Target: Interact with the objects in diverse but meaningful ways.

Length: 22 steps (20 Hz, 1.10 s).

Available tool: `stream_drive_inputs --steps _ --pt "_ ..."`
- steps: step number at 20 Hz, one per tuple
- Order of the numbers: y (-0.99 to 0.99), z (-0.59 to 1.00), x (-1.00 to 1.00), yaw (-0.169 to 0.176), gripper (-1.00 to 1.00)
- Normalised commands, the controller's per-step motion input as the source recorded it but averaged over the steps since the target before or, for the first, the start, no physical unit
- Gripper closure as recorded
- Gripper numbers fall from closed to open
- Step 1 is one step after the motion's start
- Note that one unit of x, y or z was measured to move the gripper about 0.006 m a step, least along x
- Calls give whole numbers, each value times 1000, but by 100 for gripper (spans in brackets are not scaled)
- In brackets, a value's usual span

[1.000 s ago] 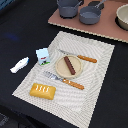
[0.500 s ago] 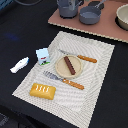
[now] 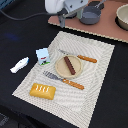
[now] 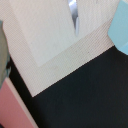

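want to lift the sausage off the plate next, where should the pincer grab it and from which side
Grip the brown sausage at its middle, coming straight down from above. It lies flat on the round plate, running diagonally, so the jaws should close across its narrow width, square to that diagonal.

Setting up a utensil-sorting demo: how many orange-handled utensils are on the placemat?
2. The knife lies beyond the plate, toward the exterior view's right; the fork lies on the near side of the plate. None appears hidden.
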Motion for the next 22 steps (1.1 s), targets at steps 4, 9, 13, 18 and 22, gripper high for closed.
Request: stream_drive_inputs --steps 4,9,13,18,22 --pt "-466 -401 -590 -77 -100" --pt "-251 -241 -647 -74 -100" --pt "-310 -309 -768 -67 -100" --pt "-149 -301 -716 -26 -100" --pt "-134 -375 -694 -24 -100"
